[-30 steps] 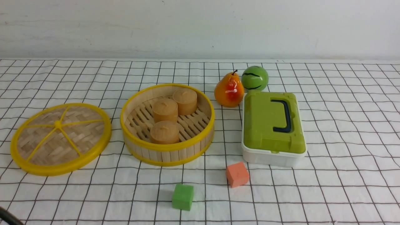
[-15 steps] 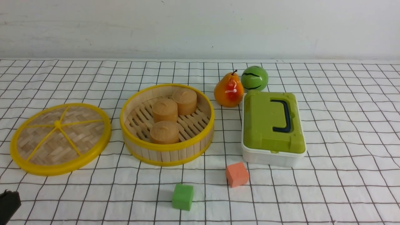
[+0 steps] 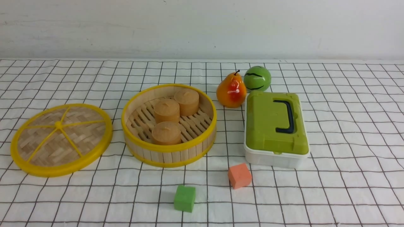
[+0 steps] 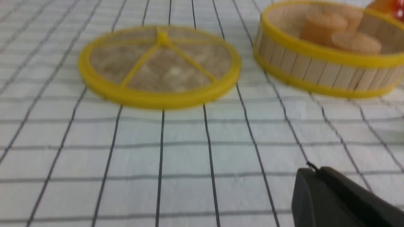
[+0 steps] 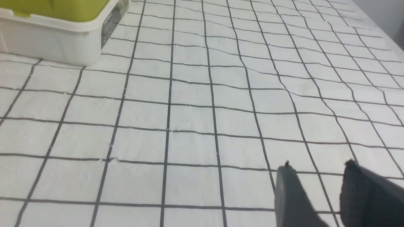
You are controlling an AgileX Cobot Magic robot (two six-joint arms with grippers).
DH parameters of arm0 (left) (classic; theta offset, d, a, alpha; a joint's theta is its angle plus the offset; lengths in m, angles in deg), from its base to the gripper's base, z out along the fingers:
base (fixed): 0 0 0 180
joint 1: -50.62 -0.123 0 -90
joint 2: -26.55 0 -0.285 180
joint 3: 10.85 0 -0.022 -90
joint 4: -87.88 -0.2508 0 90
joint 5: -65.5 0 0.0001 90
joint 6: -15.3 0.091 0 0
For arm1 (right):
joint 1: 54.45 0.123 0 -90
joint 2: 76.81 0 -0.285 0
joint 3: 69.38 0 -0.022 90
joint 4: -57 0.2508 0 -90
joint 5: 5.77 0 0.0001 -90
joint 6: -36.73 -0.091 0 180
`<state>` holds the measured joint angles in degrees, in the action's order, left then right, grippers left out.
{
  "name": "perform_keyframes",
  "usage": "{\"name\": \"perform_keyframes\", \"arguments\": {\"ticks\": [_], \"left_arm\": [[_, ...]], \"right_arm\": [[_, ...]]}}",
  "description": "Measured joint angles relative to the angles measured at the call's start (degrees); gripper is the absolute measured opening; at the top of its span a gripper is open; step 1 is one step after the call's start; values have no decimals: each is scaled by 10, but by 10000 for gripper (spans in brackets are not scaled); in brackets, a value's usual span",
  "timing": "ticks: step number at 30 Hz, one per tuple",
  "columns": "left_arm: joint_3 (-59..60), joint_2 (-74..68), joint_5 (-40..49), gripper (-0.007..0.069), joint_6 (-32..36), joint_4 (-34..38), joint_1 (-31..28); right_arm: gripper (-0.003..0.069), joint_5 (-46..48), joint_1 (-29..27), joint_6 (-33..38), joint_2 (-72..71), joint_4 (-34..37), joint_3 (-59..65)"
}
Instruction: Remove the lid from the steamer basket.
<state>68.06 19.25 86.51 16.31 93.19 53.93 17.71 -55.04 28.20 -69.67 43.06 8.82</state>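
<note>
The lid, a woven bamboo disc with a yellow rim and spokes, lies flat on the cloth to the left of the steamer basket. The basket stands uncovered and holds three tan cylinders. Both show in the left wrist view, lid and basket. My left gripper is shut and empty, low over the cloth, short of the lid. My right gripper is open and empty over bare cloth. Neither gripper shows in the front view.
A white box with a green lid and dark handle stands right of the basket; its corner shows in the right wrist view. A pear and a green ball sit behind it. An orange cube and a green cube lie in front.
The dark tip of my left gripper, seen at the front view's lower left corner half a second ago, has left that view. The lid, basket and other objects have not moved.
</note>
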Motion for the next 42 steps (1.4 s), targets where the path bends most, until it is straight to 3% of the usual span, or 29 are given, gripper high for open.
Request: {"name": "perform_keyframes", "arguments": {"ticks": [42], "left_arm": [[0, 0, 13, -1, -5, -3, 0]], "right_arm": [[240, 0, 0, 0, 0, 0, 0]]}}
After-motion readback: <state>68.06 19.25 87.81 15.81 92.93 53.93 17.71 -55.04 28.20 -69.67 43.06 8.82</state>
